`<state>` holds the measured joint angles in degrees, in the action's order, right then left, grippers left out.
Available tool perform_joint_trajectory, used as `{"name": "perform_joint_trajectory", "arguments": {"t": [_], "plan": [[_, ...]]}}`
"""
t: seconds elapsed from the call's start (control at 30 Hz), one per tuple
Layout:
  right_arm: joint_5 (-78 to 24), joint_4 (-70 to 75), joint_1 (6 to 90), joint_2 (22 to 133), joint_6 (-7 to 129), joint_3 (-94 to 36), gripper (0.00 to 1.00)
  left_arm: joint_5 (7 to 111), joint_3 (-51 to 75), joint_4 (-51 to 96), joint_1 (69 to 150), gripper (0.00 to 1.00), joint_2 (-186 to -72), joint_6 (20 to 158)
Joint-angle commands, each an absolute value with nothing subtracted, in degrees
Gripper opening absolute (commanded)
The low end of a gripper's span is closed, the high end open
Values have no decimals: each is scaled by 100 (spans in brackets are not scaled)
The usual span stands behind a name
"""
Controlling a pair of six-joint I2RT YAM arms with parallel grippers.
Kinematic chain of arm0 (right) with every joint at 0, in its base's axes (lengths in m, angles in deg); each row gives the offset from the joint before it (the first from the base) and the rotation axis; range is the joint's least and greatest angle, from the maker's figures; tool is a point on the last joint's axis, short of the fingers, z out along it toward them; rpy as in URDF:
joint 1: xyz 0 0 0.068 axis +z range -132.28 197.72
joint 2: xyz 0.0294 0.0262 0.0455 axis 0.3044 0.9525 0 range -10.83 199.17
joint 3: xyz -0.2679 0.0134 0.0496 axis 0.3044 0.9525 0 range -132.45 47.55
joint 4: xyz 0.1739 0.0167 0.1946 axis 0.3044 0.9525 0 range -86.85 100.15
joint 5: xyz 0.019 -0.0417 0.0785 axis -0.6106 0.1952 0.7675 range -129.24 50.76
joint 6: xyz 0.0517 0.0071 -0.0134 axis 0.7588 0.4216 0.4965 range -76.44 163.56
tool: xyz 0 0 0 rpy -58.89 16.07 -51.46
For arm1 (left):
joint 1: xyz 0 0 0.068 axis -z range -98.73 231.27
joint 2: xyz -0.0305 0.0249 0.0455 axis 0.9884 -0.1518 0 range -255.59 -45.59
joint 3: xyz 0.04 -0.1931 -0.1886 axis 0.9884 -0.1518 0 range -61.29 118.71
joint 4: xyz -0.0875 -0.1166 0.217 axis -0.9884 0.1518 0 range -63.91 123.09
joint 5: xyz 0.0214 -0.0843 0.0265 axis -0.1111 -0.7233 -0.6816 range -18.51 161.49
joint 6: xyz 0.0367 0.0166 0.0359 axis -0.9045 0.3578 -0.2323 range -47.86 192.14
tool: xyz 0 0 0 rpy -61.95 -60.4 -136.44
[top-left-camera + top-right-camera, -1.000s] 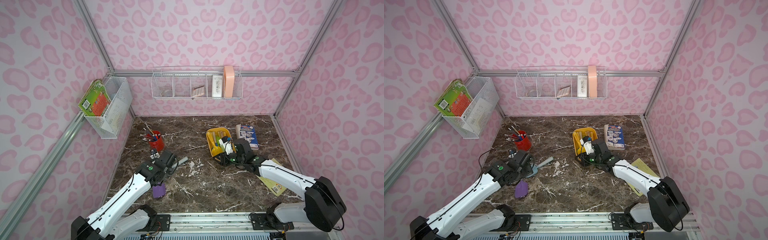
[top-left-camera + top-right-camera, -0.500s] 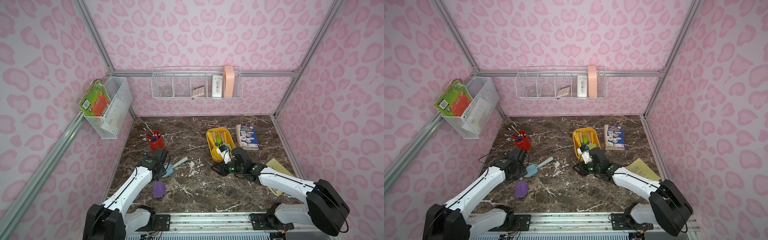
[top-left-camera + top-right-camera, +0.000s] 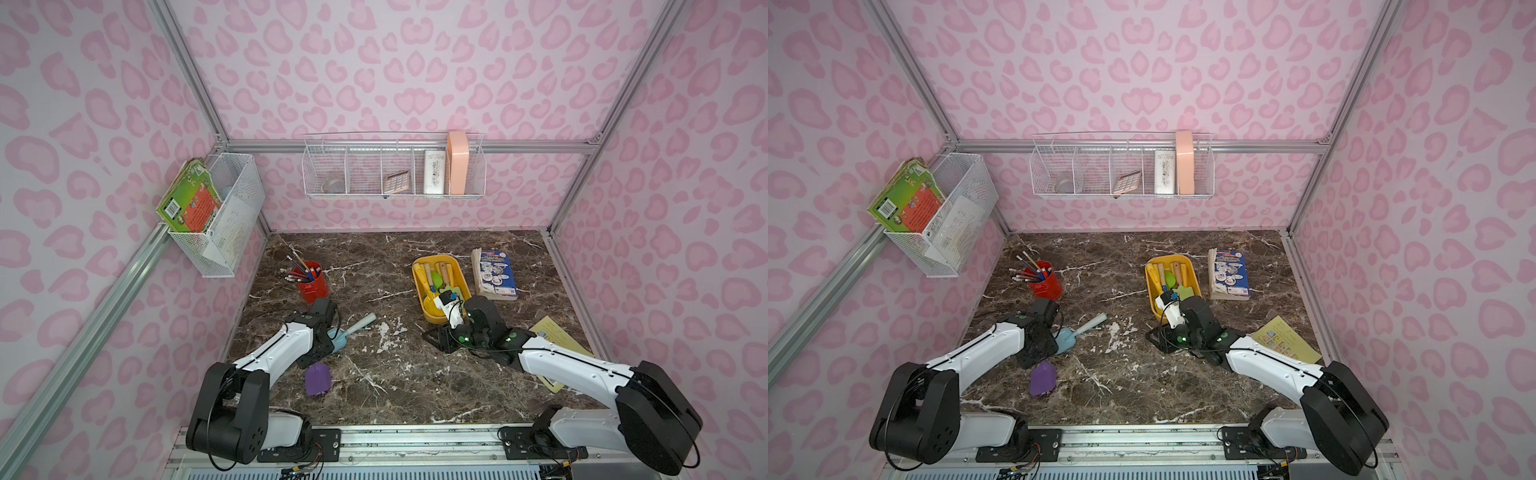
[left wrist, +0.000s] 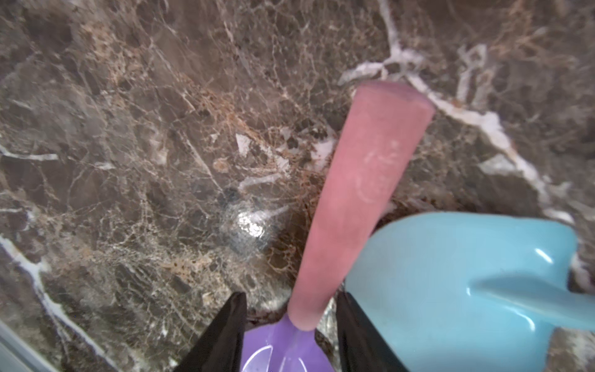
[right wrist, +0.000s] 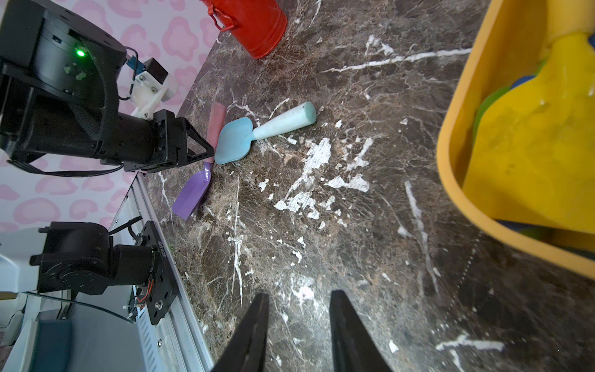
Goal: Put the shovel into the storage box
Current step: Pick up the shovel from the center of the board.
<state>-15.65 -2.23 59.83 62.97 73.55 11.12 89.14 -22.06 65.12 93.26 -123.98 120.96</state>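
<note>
Print on the blue book [image 3: 494, 272] too small to read, left claw [image 4: 291, 296] lowered since a moment ago, part open astride the pink handle of the purple shovel [image 4: 360, 180], which lies on the tabletop [image 3: 395, 374] well apart from the storage box [image 3: 435, 317], right claw [image 5: 299, 293] drawn back, part open, empty

Both top views high, facing down, wrist views close above tabletop [image 4: 128, 128]

Looks like a robot-lab cell: pink blotch-patterned wall panels [image 3: 395, 62] in aluminium framing [image 3: 374, 146] around a brown marble-pattern tabletop [image 3: 395, 374], white-and-black robot arms [image 3: 274, 353] at its front edge.
</note>
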Motion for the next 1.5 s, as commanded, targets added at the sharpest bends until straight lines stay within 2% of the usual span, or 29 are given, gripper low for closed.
{"name": "perform_joint_trajectory", "arguments": {"t": [0.0,0.43,0.57,0.7,1.17,1.23,1.47], "plan": [[-1583,-342,5990,6297,7380,1050,35,8866,-2213,6354,9288,49,-12522,12006],[-1654,-352,5990,6307,7391,997,35,8697,-2195,6230,9296,35,-12750,12004],[-1639,-388,5989,6338,7396,993,35,8685,-2200,6248,9296,34,-12717,11998],[-1648,-414,5990,6359,7422,1009,35,8699,-2174,6322,9295,27,-12672,11996],[-1563,-605,5989,6411,7493,1040,36,8569,-1861,7131,9289,5,-12035,11932],[-1523,-662,5991,6427,7522,1032,40,8470,-1802,7236,9288,4,-11826,11934],[-1101,-1135,5991,6592,7679,993,43,8125,-1277,7571,9766,0,-11271,11918]]}}
